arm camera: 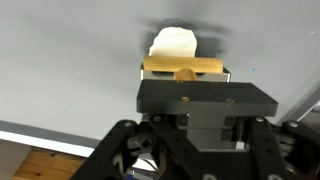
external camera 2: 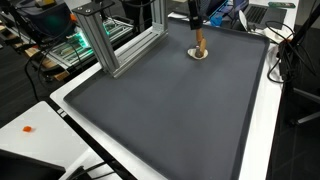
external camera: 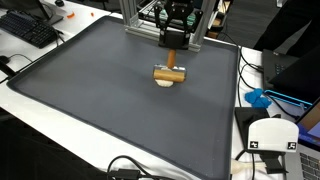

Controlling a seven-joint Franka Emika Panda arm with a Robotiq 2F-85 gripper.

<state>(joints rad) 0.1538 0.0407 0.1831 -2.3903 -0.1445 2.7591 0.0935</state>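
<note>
In an exterior view, black cables (external camera: 130, 168) are trailing over the near edge of the white bench (external camera: 60, 130). A white box with a printed marker (external camera: 272, 138) is sitting at the near right corner. A dark grey mat (external camera: 100, 100) is covering most of the bench.

Toward the far middle of the mat, a white round piece (external camera: 168, 83) is lying flat. A wooden T-shaped tool (external camera: 170, 72) is standing on it, with its crossbar lying level across the white piece and seemingly touching it, and its stem rising upright.

The pincer (external camera: 173, 45) is reaching straight down from above and is clamped on the top of that stem, its fingers pressing it from both sides. In the wrist view the crossbar is showing just beyond the pincer's dark body, with the white piece peeking out past it.

Right of the mat, a blue object (external camera: 258, 98) is lying on the bench. Beyond the pincer an aluminium frame (external camera: 135, 20) is standing at the far edge, and a black keyboard (external camera: 28, 30) is lying at the far left.
</note>
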